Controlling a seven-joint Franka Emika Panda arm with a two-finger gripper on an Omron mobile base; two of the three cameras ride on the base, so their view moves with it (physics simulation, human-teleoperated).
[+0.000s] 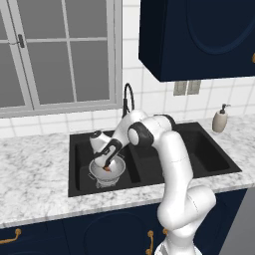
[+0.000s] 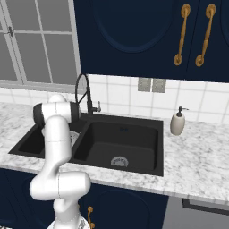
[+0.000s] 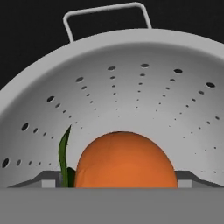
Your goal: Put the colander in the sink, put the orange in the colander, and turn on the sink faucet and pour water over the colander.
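The silvery perforated colander (image 1: 117,173) (image 3: 131,78) stands in the left basin of the black sink (image 1: 199,149) (image 2: 120,138). The orange (image 1: 107,169) (image 3: 124,159) lies low inside the bowl, a green leaf at its left. My gripper (image 1: 106,166) (image 3: 118,181) reaches down into the colander, and its fingers stand on either side of the fruit. They are spread wide, with a thin gap at the leaf side, so the gripper is open. The black gooseneck faucet (image 1: 128,97) (image 2: 82,91) rises behind the sink; no water is visible.
A beige soap dispenser (image 1: 219,119) (image 2: 178,123) stands on the marble counter (image 1: 35,169) right of the sink. Dark blue upper cabinets (image 1: 199,35) hang above, and a window (image 1: 55,50) sits behind the left counter. The arm's elbow arches over the divider between the basins.
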